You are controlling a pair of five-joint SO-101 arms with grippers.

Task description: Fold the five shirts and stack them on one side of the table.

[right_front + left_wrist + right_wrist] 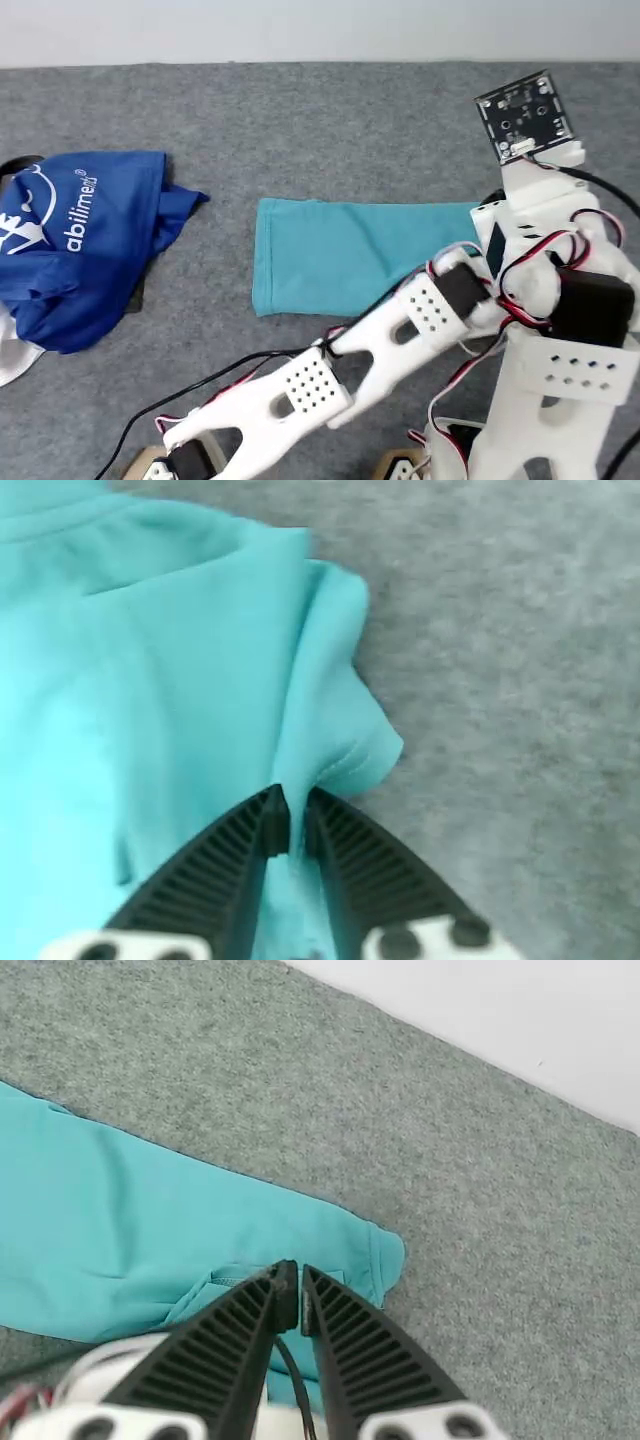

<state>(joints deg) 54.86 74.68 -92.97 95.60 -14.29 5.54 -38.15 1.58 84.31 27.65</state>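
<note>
Teal shirt (340,255) lies in the middle of the grey, felt-like table (300,120), folded into a long band that runs left to right. Its left edge is straight and flat. Its right end passes under the two arms in the high view.

Blue shirt (80,250), with white print, sits at the left edge of the table, well apart from the teal one. It is bunched rather than flat, with one corner pointing right. A strip of white cloth (12,360) shows from under its near left side. What kind of item this is cannot be told.

Left arm (300,385), white, comes from the near edge and slants up and right toward the right end of the teal shirt. Right arm (560,330) stands at the near right, over the left arm's far end. Its wrist camera board (525,115) is tilted at the top.

Left gripper (292,815): jaws are pressed together on a fold of the teal shirt (150,680) beside a short sleeve or corner at the shirt's edge. Cloth is pinched between the tips and puckers there.

Right gripper (293,1280): jaws are drawn almost together, with only a slit between them, and hold nothing. It hangs above the right end of the teal shirt (120,1220), with the left arm's white parts just below it. Grey table and a white wall (500,1010) lie beyond.
</note>
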